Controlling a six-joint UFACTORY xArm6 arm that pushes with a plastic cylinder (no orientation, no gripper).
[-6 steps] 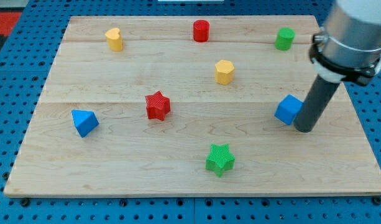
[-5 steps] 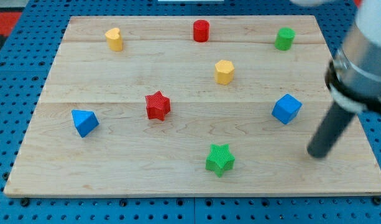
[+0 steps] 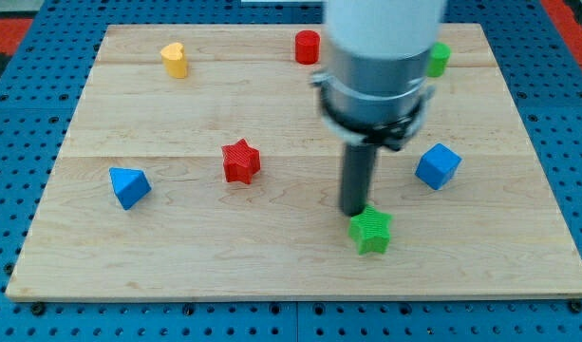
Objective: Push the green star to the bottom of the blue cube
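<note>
My tip (image 3: 354, 211) sat on the surface (image 3: 272, 271), touching the green star (image 3: 371, 232) at its upper-left edge, in the lower right-of-centre part of the surface, not far from the bottom edge. No gripper on this arm, only the rod, so nothing was open, closed or gripping; contact was a bare push. The blue cube (image 3: 438, 166) stood apart from the star, up and toward the right edge. The star lay left of the spot under the cube, already about as low as it needed to be. Judgement: the job was partly done; the star needed mostly a sideways run toward the right edge. From the upper-left contact a push would drive it right but also down toward the bottom edge, so I reckoned the tip should shift to the star's left flank and push level, slowly, through its middle so the points would not let it spin off. Stop short with the star directly below the cube, not touching it. Elsewhere: red star (image 3: 240, 161) and blue triangular block (image 3: 129, 186) on the left half, yellow block (image 3: 175, 59), red cylinder (image 3: 307, 46) and a partly hidden green block (image 3: 440, 59) along the top edge, all well clear of the path.
</note>
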